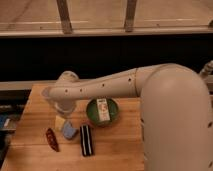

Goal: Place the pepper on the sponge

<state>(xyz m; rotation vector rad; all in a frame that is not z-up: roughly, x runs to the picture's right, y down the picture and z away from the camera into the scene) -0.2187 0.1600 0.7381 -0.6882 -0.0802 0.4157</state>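
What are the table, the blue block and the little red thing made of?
The table looks like wood: pale matte planks with seams. The sponge is probably soft foam: light blue, rounded edges. The pepper is dark red and smooth, maybe plastic; can't be sure. The gripper sits just behind the sponge.

I see the pepper (pixel 51 139), slim and dark red with pointed ends, lying flat near the front left of the counter (pixel 117 152). The sponge (pixel 69 131), a small light blue block, lies just to its right, nothing on top. My pincer (pixel 63 114) hangs just behind the sponge.
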